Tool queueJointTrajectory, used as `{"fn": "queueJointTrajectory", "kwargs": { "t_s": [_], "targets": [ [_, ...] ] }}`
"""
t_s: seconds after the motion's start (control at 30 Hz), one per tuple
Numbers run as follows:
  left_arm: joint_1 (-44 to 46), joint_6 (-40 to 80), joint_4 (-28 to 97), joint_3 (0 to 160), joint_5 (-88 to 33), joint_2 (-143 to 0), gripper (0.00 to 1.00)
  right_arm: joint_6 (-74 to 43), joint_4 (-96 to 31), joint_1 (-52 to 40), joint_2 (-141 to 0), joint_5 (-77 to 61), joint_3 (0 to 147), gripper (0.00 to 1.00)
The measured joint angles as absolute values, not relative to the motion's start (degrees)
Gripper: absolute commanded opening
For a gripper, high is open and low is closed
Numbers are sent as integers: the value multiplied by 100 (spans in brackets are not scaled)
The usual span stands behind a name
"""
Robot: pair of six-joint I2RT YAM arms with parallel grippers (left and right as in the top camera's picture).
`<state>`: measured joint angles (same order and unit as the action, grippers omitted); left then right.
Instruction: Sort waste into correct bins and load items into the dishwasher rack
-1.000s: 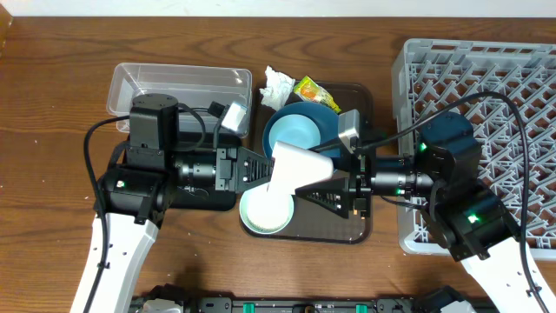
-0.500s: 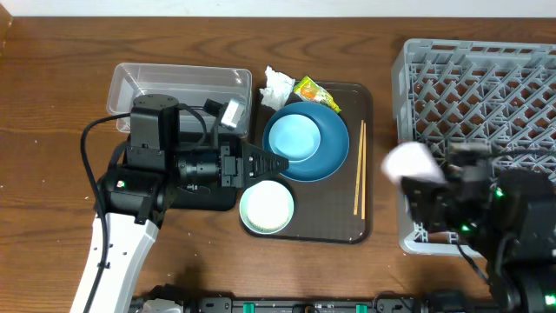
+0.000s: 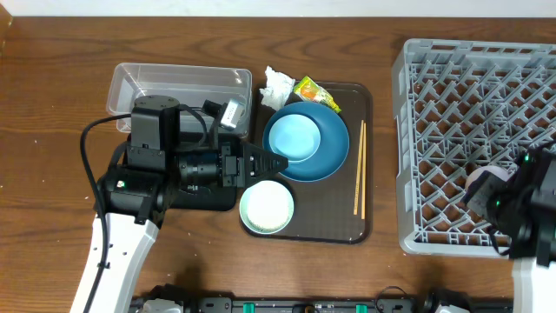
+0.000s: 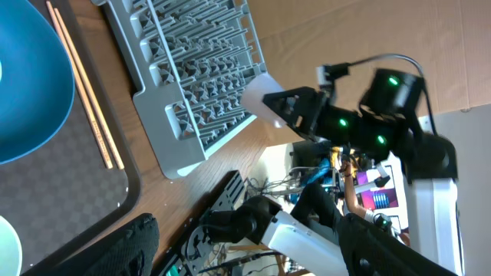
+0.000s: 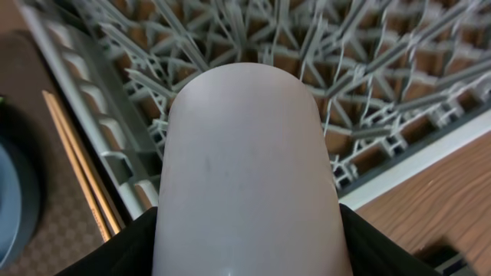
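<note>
Pink cup (image 5: 244, 161) | held in right hand (image 5: 245, 257) over dishwasher rack (image 5: 360, 69) | left hand (image 4: 249, 241) wide

A flat brown serving tray (image 3: 334, 222) lies on the dark wooden table (image 3: 52, 104), mid-table.

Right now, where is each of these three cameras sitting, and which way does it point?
Overhead: fixed above the table, facing straight down; the left arm and right arm show.
Left wrist: on the left arm, facing sideways past the chopsticks to the rack; its dark fingers show.
Right wrist: on the right arm, facing down at the pink cup it grips; its fingers show.
Shared: all three see the rack and cup.
</note>
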<state>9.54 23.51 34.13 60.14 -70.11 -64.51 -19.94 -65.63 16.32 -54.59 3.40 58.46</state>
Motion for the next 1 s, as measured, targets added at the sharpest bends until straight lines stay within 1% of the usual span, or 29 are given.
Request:
{"fn": "queueJointTrajectory", "kwargs": {
  "t_s": [0.17, 0.2, 0.23, 0.27, 0.37, 0.4, 0.5, 0.67, 0.8, 0.93, 1.0],
  "targets": [
    [954, 2333, 3424, 6014, -7008, -6451, 77, -1994, -6862, 1758, -6281, -30, 5846, 57],
    [954, 2329, 3424, 6014, -7008, -6451, 77, -1994, -6908, 1761, -6447, -80, 5846, 61],
    [954, 2329, 3424, 6014, -7008, -6451, 78, -1994, -6910, 1767, -6571, -126, 5846, 68],
    [954, 2327, 3424, 6014, -7008, -6451, 78, -2012, -6877, 1772, -6692, -156, 5846, 78],
    [954, 2322, 3424, 6014, -7006, -6451, 78, -2012, -6641, 1772, -6945, -196, 5846, 84],
    [954, 2314, 3424, 6014, -7006, -6451, 78, -2023, -6582, 1774, -7004, -215, 5846, 90],
    [954, 2309, 3426, 6014, -7008, -6451, 78, -2053, -6512, 1772, -7057, -270, 5846, 95],
    [954, 2307, 3424, 6014, -7004, -6420, 78, -1863, -6534, 1772, -6886, -484, 5953, 92],
    [954, 2309, 3409, 6014, -6755, -6215, 77, -1393, -6425, 1708, -6283, -1214, 6095, 82],
    [954, 2276, 3588, 6014, -5996, -5758, 77, -985, -6073, 1293, -5548, -2226, 6184, 72],
    [954, 2272, 3806, 6014, -5450, -5468, 77, -932, -5955, 961, -5328, -2510, 6213, 70]
  ]
}}
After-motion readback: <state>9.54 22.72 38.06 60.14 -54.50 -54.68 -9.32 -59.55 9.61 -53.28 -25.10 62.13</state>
